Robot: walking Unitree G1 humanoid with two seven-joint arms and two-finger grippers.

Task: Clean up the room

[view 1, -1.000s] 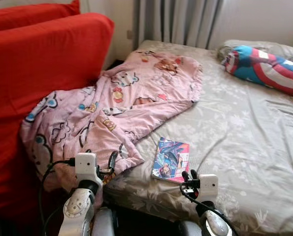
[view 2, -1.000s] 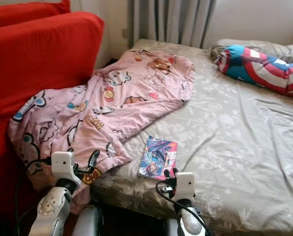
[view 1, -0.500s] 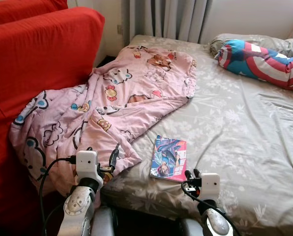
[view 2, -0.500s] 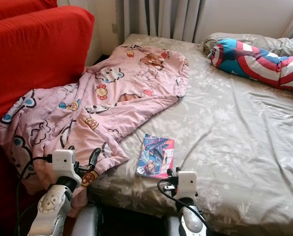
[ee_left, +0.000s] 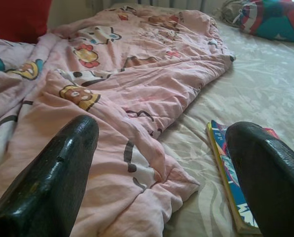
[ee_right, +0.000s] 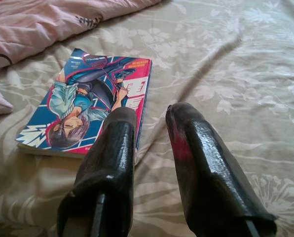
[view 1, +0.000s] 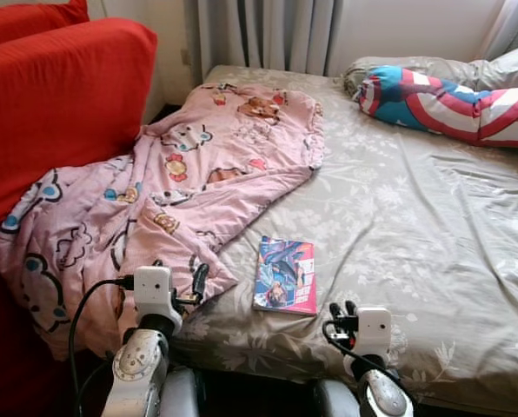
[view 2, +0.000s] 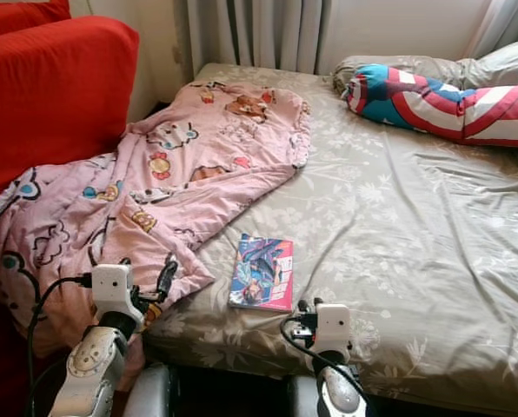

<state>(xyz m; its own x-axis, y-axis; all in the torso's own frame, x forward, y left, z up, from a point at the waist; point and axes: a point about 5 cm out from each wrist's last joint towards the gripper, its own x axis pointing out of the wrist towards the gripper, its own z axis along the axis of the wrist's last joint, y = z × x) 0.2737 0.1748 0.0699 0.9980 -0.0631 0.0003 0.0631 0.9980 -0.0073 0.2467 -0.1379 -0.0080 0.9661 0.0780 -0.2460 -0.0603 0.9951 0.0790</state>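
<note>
left eye view: a bed [view 1: 433, 261] with a grey flowered sheet spans the scene. a pink cartoon blanket [view 1: 181, 191] lies over its left side and spills off the near left edge against a red sofa [view 1: 59, 104]. a book [view 1: 285, 274] lies flat on the sheet near the front edge, just right of the blanket's near corner. a red, white and blue pillow [view 1: 441, 100] lies at the far right. the left gripper [view 1: 176, 282] hangs over the blanket's near edge, the right gripper [view 1: 342, 310] over the sheet, just near and right of the book.

right eye view: same scene; grey curtains [view 2: 259, 35] hang behind the bed's far edge.

left wrist view: the left fingers [ee_left: 48, 182] are spread wide, empty, with the blanket between them and the book's spine by the right finger.

right wrist view: the right fingers [ee_right: 107, 163] stand a narrow gap apart, gripping nothing, above the sheet with the book just beyond them.
</note>
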